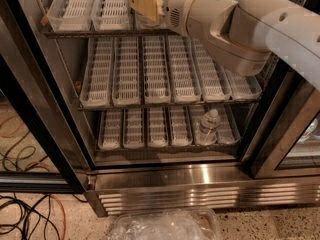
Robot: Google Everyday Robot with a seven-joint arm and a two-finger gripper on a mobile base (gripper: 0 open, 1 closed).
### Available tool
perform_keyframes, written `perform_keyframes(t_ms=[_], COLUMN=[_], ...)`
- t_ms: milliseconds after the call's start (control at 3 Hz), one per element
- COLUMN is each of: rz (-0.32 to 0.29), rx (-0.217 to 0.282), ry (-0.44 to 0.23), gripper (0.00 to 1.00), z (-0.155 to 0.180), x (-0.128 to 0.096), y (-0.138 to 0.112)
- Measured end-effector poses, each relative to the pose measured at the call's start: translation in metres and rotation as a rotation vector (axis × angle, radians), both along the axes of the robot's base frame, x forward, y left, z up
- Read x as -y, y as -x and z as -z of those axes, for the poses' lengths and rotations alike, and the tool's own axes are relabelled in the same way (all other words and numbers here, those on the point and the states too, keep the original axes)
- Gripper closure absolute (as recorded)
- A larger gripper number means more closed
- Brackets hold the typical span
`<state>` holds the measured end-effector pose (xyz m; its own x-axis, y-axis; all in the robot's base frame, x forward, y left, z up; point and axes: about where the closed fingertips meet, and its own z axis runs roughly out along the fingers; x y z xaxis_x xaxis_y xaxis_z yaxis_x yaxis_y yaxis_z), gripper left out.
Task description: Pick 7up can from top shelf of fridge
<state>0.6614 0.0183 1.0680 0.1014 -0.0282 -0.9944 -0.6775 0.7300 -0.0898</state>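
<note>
The fridge (200, 181) stands open in front of me, with three wire shelves lined with white slotted trays. My gripper (146, 5) is at the front edge of the top shelf (80, 14), near its middle lanes, reaching in from the right on the cream arm (240, 29). The gripper covers the lane in front of it. A small greyish shape shows just under it, and I cannot tell what it is. The 7up can does not show clearly; the gripper and arm hide that part of the shelf.
A small clear water bottle (207, 126) stands on the bottom shelf at the right. Black door frames stand at left (35, 119) and right (282, 134). Cables (30, 219) lie on the floor at left, and a crumpled clear plastic bag (165, 226) lies below the grille.
</note>
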Motion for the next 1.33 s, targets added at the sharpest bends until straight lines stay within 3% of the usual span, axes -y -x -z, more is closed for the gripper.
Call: perform_keyframes(t_ms=[333, 667, 1000, 1333], rz=[0.000, 0.000, 0.000, -0.002], rx=[0.000, 0.000, 0.000, 0.015], ry=[0.000, 0.000, 0.000, 0.001], gripper=[0.63, 0.87, 1.00, 1.00], z=[0.0000, 0.0000, -0.0001, -0.0043], x=[0.0000, 0.0000, -0.0001, -0.0013], y=[0.0000, 0.0000, 0.0001, 0.0022])
